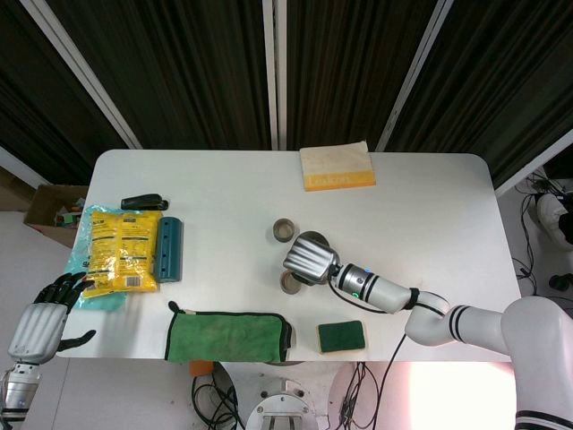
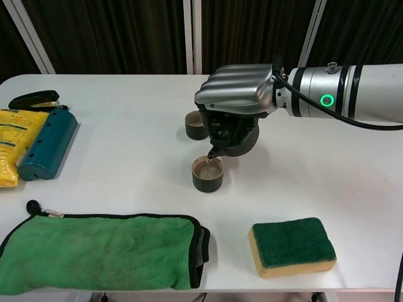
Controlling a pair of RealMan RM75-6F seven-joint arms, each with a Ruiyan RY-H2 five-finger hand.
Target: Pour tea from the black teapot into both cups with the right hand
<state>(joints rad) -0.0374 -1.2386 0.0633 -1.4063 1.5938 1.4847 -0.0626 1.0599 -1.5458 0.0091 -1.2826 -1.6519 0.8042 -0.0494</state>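
Note:
My right hand [image 2: 238, 93] [image 1: 309, 259] grips the black teapot [image 2: 234, 136] from above and holds it tilted, spout down, over the near dark cup [image 2: 208, 174] [image 1: 290, 283]. Pale liquid shows inside that cup. The spout tip hangs just above its rim. A second dark cup [image 2: 195, 125] [image 1: 285, 230] stands behind, to the left of the teapot. In the head view the hand hides nearly the whole teapot. My left hand [image 1: 40, 322] hangs off the table's left side, fingers apart, holding nothing.
A green cloth [image 2: 101, 251] lies along the front edge and a green-topped sponge [image 2: 293, 245] at front right. At the left are a teal block [image 2: 48, 143], a yellow snack bag [image 1: 116, 251] and a black stapler [image 2: 34, 99]. A flat cream-and-yellow packet sits at the back.

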